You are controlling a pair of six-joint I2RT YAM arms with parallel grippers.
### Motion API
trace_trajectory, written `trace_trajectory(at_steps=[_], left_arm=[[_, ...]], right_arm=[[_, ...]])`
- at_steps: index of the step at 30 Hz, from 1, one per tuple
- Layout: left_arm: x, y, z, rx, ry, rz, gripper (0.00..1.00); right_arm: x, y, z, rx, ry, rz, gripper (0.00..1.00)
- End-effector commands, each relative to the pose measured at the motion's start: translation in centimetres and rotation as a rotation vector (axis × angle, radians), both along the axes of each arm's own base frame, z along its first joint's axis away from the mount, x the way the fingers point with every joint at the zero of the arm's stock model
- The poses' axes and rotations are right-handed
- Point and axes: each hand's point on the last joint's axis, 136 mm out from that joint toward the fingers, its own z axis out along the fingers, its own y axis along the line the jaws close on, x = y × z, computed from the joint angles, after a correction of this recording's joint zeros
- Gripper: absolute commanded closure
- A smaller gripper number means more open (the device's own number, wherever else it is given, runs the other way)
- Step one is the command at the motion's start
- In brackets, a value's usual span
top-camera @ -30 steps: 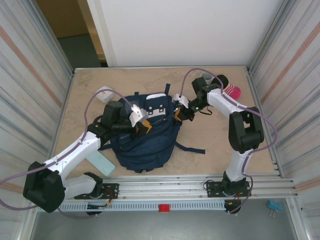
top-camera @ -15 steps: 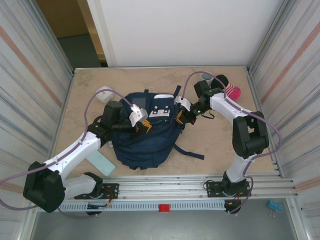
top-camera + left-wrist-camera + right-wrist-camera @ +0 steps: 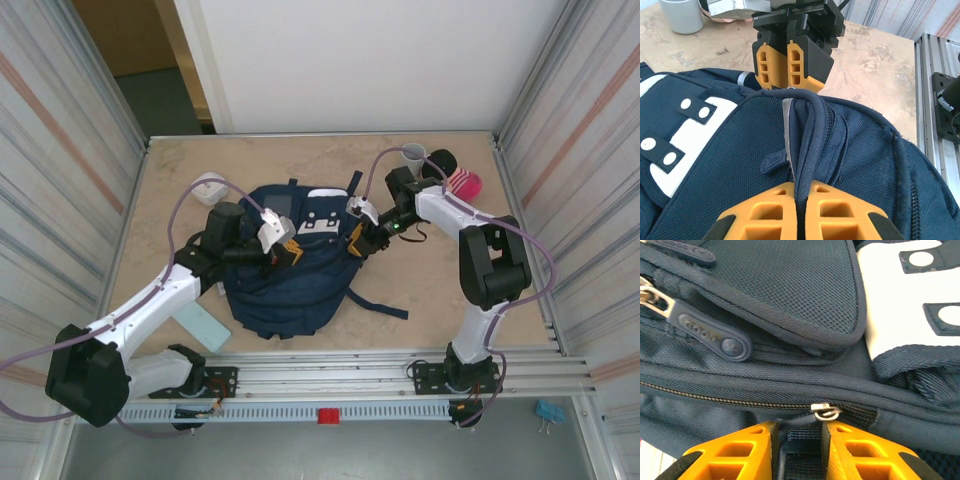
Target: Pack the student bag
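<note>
Hold taut the seam fold (image 3: 801, 131) of the student bag (image 3: 290, 285), lying in the middle of the desk (image 3: 250, 160), with the left pincer (image 3: 800, 194), closed on it. Set the right pincer (image 3: 799, 432), jaws slightly apart at the zipper slider (image 3: 825, 411), squarely on that slider, close firmly, then draw along the zipper line.

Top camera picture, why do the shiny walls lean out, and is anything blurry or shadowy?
Top external view: the side walls splay outward, likely wide-lens distortion; light is even, shadows faint around the student bag. Left wrist view: bag mesh crisp, the left tool cropped by the bottom edge. Right wrist view: very close, zipper slider sharp, white patch bright.
</note>
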Motion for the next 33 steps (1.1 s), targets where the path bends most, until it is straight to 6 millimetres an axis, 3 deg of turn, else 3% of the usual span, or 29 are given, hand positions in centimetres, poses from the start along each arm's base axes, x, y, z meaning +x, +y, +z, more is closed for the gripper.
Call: trace_trajectory(at_steps=[1,5,8,11,17,23,26,33], left_arm=[[1.3,0.3,2.9,-0.048,-0.109,0.049,1.00],[1.4,0.5,2.7,-0.042,-0.108,0.060,1.00],[1.4,0.5,2.7,-0.045,-0.107,0.059,1.00],[1.4,0.5,2.8,-0.049,-0.108,0.059,1.00],[1.2,0.6,2.8,-0.051,-0.112,0.062,1.00],[0.9,0.6,2.7,-0.055,-0.113,0.056,1.00],[0.9,0.6,2.7,-0.059,-0.111,0.055,1.00],[0.8,0.5,2.8,-0.065,-0.109,0.050,1.00]], right_arm=[[-0.8,0.8,1.7,0.077,0.041,0.032,0.76],[-1.5,0.7,2.4,0.087,0.044,0.035,0.88],[-1.5,0.5,1.9,0.060,0.048,0.021,0.88],[-0.6,0.0,0.8,-0.013,0.075,-0.044,0.78],[-0.1,-1.0,2.4,0.046,0.121,-0.142,0.62],[3.7,-2.8,2.6,0.109,0.194,-0.372,0.45],[4.7,-2.6,2.3,0.123,0.228,-0.400,0.41],[4.4,-1.3,1.6,0.177,0.277,-0.326,0.39]])
